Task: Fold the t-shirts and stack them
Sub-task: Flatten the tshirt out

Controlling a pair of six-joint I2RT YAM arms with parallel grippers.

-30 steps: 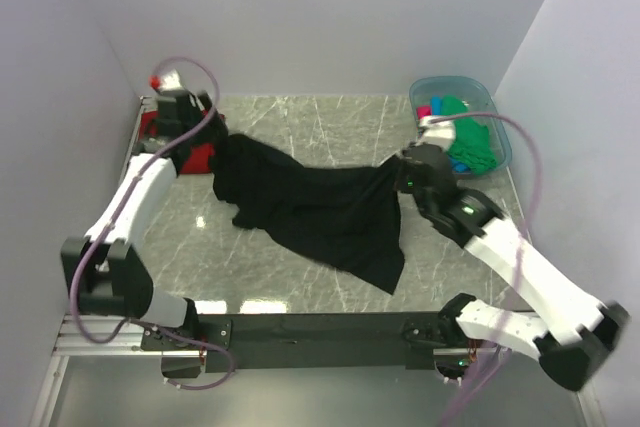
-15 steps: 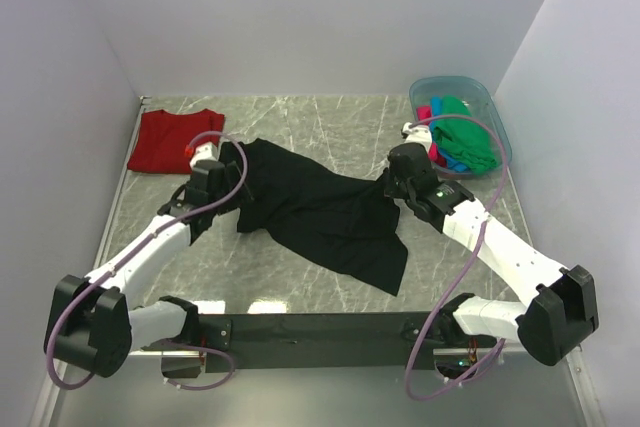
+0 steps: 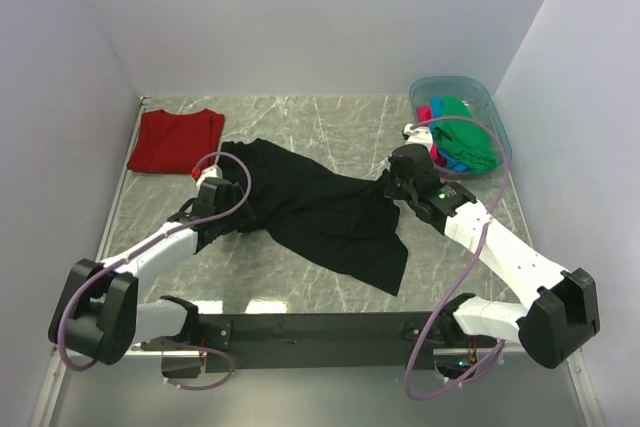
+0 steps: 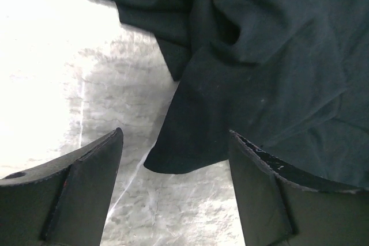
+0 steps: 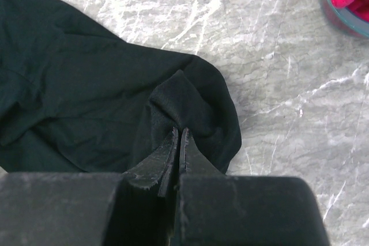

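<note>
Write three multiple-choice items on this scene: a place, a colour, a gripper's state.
1. Where on the table does the black t-shirt lie? A far-left corner B middle C near-right corner
2. The t-shirt at far left is: A dark red B green C blue
3. The right gripper is: A open over bare table B open above the cloth C shut on the black t-shirt
Answers: 1 B, it spreads mid-table; 2 A, plainly red cloth; 3 C, closed jaws pinch a black fold.
</note>
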